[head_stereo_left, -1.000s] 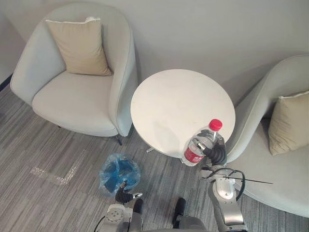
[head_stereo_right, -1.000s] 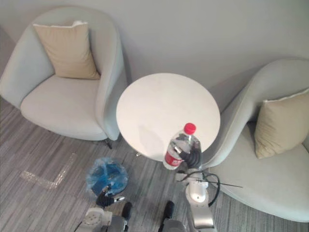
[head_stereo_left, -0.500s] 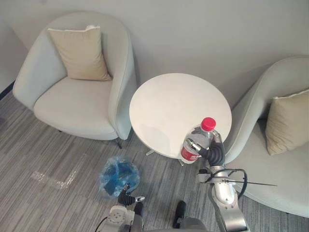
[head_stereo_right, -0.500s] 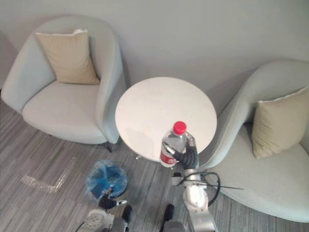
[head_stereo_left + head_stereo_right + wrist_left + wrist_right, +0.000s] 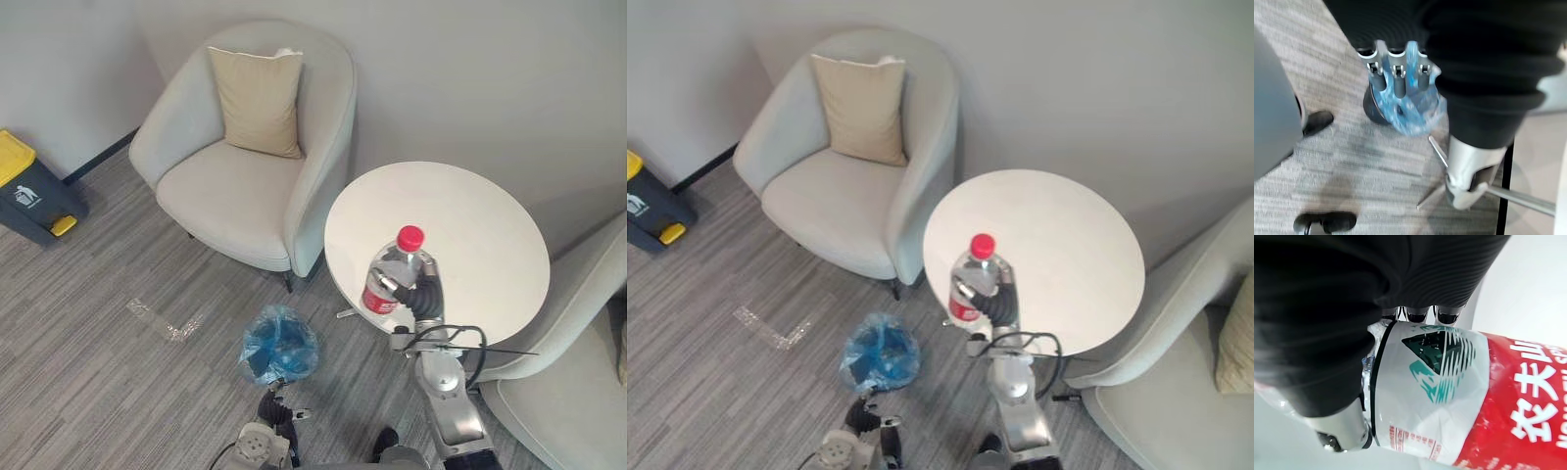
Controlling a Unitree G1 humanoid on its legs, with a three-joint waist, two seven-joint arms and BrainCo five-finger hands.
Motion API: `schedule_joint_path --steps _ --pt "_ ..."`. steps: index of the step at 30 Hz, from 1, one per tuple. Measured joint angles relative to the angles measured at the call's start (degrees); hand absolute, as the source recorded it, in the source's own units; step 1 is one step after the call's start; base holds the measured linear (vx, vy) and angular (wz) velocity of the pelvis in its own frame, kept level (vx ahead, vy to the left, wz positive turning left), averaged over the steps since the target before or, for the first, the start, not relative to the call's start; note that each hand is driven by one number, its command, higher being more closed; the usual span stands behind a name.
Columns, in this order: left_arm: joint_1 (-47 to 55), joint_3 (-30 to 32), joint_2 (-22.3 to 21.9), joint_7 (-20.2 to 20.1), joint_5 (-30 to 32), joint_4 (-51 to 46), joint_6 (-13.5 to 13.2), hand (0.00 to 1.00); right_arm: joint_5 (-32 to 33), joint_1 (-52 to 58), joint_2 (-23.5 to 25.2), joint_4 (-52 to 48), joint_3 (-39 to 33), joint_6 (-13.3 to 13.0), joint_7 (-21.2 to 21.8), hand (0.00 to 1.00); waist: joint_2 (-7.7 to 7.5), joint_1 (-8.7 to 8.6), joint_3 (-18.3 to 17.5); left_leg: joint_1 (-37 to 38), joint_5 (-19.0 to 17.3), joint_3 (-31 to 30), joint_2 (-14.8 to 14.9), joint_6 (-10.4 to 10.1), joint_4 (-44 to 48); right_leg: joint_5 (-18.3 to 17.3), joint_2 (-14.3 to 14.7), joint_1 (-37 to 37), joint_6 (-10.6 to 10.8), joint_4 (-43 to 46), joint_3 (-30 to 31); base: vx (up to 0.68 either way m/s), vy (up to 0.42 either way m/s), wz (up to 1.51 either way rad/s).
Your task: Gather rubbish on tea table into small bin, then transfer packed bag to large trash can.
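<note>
The robot's right hand holds a clear plastic bottle with a red cap nearly upright at the near edge of the round white tabletop. From above it cannot be told whether the bottle's base rests on the tabletop or hangs clear of it. The right arm rises straight up from below, its dark ribbed cover just right of the bottle.

The right wrist view gives what the head views cannot: the fingers wrap round the bottle's red-and-white label from one side and the thumb closes in from the other, a firm grip.

The head views take in the room. A small bin lined with a blue bag stands on the grey striped floor, just beside the tabletop's near left edge. A pale armchair with a beige cushion sits beyond it, and a second armchair is at the right. The large trash can, dark with a yellow lid, stands against the wall well apart at far left.

The left hand hangs low, near the bin on its near side. Its own wrist view shows its fingers in a loose, relaxed row against the blue bag, holding nothing.
</note>
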Motion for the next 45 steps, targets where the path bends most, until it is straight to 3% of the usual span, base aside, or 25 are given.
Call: schedule_joint_path --steps 2,3,4,5,6,7,8,10,11,12,15,19,24,25,26,28,34,37,40,45 --pt "0.2 0.1 0.3 0.0 0.0 0.0 0.0 0.00 0.0 0.6 -0.2 1.2 0.0 0.5 0.4 1.00 -0.01 -0.39 0.0 0.0 -0.4 -2.9 -0.7 0.5 0.6 -0.3 -1.0 -1.6 -2.8 5.8 5.7 0.03 0.134 0.73" --pt "0.5 0.1 0.7 0.1 0.0 0.1 -0.1 0.00 0.0 1.1 -0.5 1.5 0.0 1.0 0.9 1.00 0.02 -0.91 0.0 0.2 -0.3 -5.8 -0.4 0.8 0.7 0.2 -0.1 -5.1 -6.8 12.2 13.1 0.07 0.083 0.69" --pt "0.4 0.2 0.7 0.1 -0.1 0.0 -0.1 0.00 0.0 1.3 -0.5 1.5 -0.1 1.0 1.0 1.00 0.05 -1.11 0.0 0.3 -0.2 -6.8 -0.2 1.0 0.7 0.1 0.6 -6.3 -8.4 13.8 15.8 0.14 -0.007 1.06" --pt "0.4 1.2 1.8 0.1 -0.1 0.6 0.0 0.00 0.0 2.1 -0.4 1.5 0.2 1.0 1.6 1.00 0.25 -1.77 0.3 0.1 -0.2 -10.4 1.5 1.0 1.0 -4.8 5.9 -7.4 -5.2 14.0 23.2 0.13 -0.079 0.83" --pt "0.3 1.6 2.0 0.2 -0.1 0.9 0.0 0.00 0.0 2.2 -0.2 1.5 0.4 1.0 1.8 1.00 0.15 -1.90 0.4 0.0 -0.1 -11.5 1.9 1.0 1.2 -5.9 7.6 -7.8 -4.7 13.5 24.8 0.13 -0.133 1.05" --pt "0.0 2.1 2.4 0.2 -0.1 1.7 0.0 0.00 0.0 2.2 -0.2 1.3 0.4 1.0 2.1 1.00 -0.02 -2.03 0.3 -0.3 -0.2 -14.0 2.7 0.7 1.9 -7.1 11.3 -8.9 -3.8 11.8 28.0 0.10 -0.134 1.00" --pt "-0.4 2.2 2.5 0.2 -0.1 2.5 0.0 0.00 0.0 2.4 -0.3 1.1 0.0 1.0 2.1 1.00 -0.50 -2.37 0.3 -0.6 -0.1 -15.8 2.5 -0.4 2.7 -6.8 13.1 -9.2 -3.5 8.3 29.6 0.10 -0.144 1.22" --pt "-0.9 2.2 2.8 0.1 0.0 2.7 -0.1 0.00 0.0 2.7 -0.2 0.7 -0.3 1.0 2.0 1.00 -2.65 -2.27 -0.1 -1.6 -1.2 -18.1 0.0 -1.3 5.1 -1.6 12.4 -8.9 -3.9 3.7 29.4 0.11 -0.163 0.97" --pt "-2.0 2.4 2.3 0.2 0.0 3.5 0.1 0.00 0.0 2.3 -0.7 1.3 -0.8 1.1 2.1 1.00 -2.75 -1.91 0.2 -2.1 -2.6 -19.8 -0.7 -2.2 7.7 -2.8 11.3 -7.4 -2.6 3.2 27.6 0.15 -0.180 0.79" --pt "-1.7 2.3 1.5 0.2 0.0 3.2 -0.1 0.00 0.0 2.5 -1.4 1.2 -1.3 1.2 2.1 1.00 -0.73 -1.21 -0.1 -3.2 -3.4 -20.0 0.3 -2.7 9.0 -2.6 12.1 -6.3 -2.8 1.6 26.0 0.15 -0.166 0.69" --pt "-1.3 3.6 0.9 0.1 0.0 3.0 0.0 0.00 0.1 2.7 -1.4 1.2 -2.1 1.2 2.2 1.00 0.63 -0.44 -0.1 -2.9 -4.6 -21.0 2.3 -3.8 9.6 -2.5 14.1 -3.1 -2.9 -1.1 24.0 0.11 -0.133 0.32" --pt "-0.8 5.1 0.8 0.1 -0.1 2.6 0.0 0.00 0.1 3.2 -0.9 1.2 -2.4 1.0 2.3 1.00 -0.36 -0.01 -0.4 -1.0 -4.8 -22.1 3.6 -4.2 8.5 -2.5 15.4 0.7 -2.9 -3.8 21.7 0.07 -0.090 0.29" --pt "-0.7 5.1 0.8 0.2 -0.3 1.9 0.0 0.00 0.1 4.8 0.2 1.5 -2.4 1.0 2.5 1.00 -0.68 0.39 -0.5 -2.1 -4.0 -25.2 2.3 -4.7 8.5 -2.5 14.5 2.6 -3.0 -5.6 17.6 0.01 0.011 0.43" --pt "-0.5 5.0 0.8 0.2 -0.4 1.5 0.0 0.00 0.0 4.9 0.3 1.6 -2.4 1.0 2.6 1.00 -0.75 0.54 -0.4 -2.6 -3.4 -25.0 2.1 -4.3 8.1 -2.5 13.9 2.8 -3.0 -5.9 16.1 -0.03 0.049 0.69" --pt "-0.5 5.0 1.0 0.3 -0.7 1.0 0.0 0.00 -0.1 5.1 0.7 1.6 -2.3 1.0 2.6 1.00 -0.94 0.62 -0.4 -3.5 -3.6 -20.2 3.1 -2.7 7.7 -2.5 13.2 2.9 -3.0 -6.0 14.2 -0.05 0.057 0.75" --pt "-0.6 5.0 0.8 0.9 -0.7 0.8 0.0 0.00 -0.2 5.4 0.5 1.7 -2.4 1.0 2.6 1.00 -0.92 0.59 -0.4 -4.3 -2.5 -14.4 4.6 -3.1 8.0 -2.8 12.6 3.0 -2.9 -5.8 12.7 -0.03 0.064 0.55" --pt "-0.2 5.0 2.8 1.1 -0.7 0.2 -0.1 0.00 -4.1 1.9 0.2 10.0 0.8 1.0 2.6 1.00 -2.35 1.09 -0.3 -5.1 -1.2 -13.9 2.1 -2.8 7.3 -3.2 10.2 1.8 -2.2 -4.4 13.5 0.00 0.082 0.06" --pt "-1.3 5.8 3.5 1.2 -0.8 -0.8 -0.2 0.00 -4.6 -3.6 -0.4 15.4 3.2 1.1 2.9 1.00 -1.11 1.11 2.6 -11.5 -2.7 -13.5 2.2 -2.2 13.2 -3.3 10.1 -3.6 -2.2 -1.0 14.7 -0.10 0.081 -0.07" --pt "-4.6 7.2 3.6 1.6 -2.1 -1.6 -0.4 0.00 -4.8 -11.9 -2.6 19.1 5.1 1.1 3.0 1.00 0.68 1.34 8.5 -19.9 -3.7 -13.4 2.4 -1.4 19.2 -4.1 9.6 -11.7 -2.3 4.7 15.4 -0.15 0.064 -0.01" --pt "-8.6 9.1 3.6 3.5 -3.1 -4.5 -1.0 0.00 -6.8 -21.9 -5.4 24.3 6.7 2.1 1.4 1.00 1.71 2.75 13.7 -29.7 -3.8 -12.8 2.3 -0.9 24.9 -5.3 8.4 -22.5 -2.5 12.1 16.7 -0.13 0.052 -0.04"
